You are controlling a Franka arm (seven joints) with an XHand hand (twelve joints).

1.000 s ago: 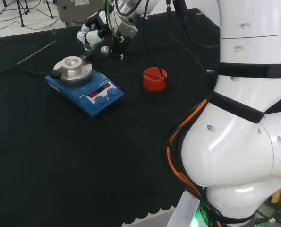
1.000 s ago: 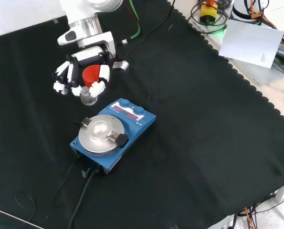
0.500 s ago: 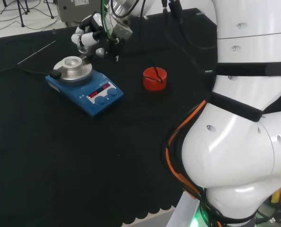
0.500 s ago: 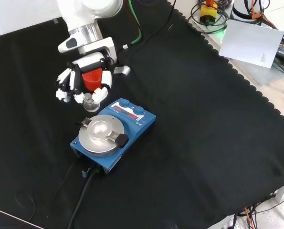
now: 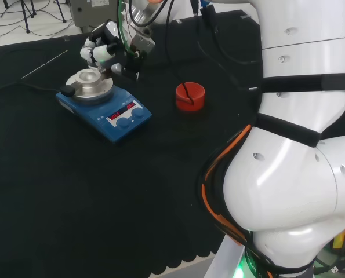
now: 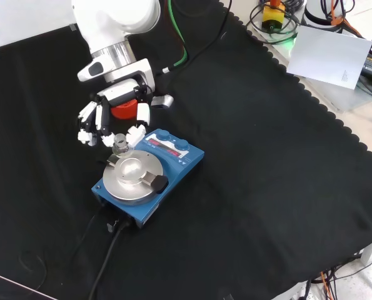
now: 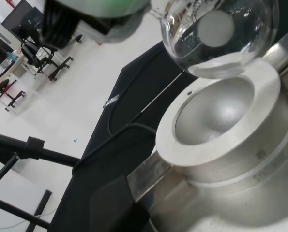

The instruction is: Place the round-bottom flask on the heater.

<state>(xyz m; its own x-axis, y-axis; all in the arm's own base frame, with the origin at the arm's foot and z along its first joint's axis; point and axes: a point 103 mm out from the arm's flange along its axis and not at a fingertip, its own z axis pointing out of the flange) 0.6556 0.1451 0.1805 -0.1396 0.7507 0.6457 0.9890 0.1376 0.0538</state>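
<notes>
The big bench covered in black cloth carries everything here. The white robot arm stands at one edge of it and reaches far across.

Next in size is the blue heater with a round silver metal block on top. It sits out on the open cloth, away from the scalloped edge seen on the right in the front view. The block has a smooth bowl-shaped hollow, made to cup a round bottom so that it cannot roll away. A black cable runs from the heater toward the near edge of the cloth in the front view.

The black and white hand hangs above the edge of the block, with its fingers curled round the neck of the clear glass round-bottom flask. It probably holds the neck so the round belly hangs free below and can go straight down into the hollow.

The flask is just below the fingertips, up in the air, over the rim of the block and not yet touching it.

Also here is the red ribbed ring stand, sitting empty on the cloth near the heater.
</notes>
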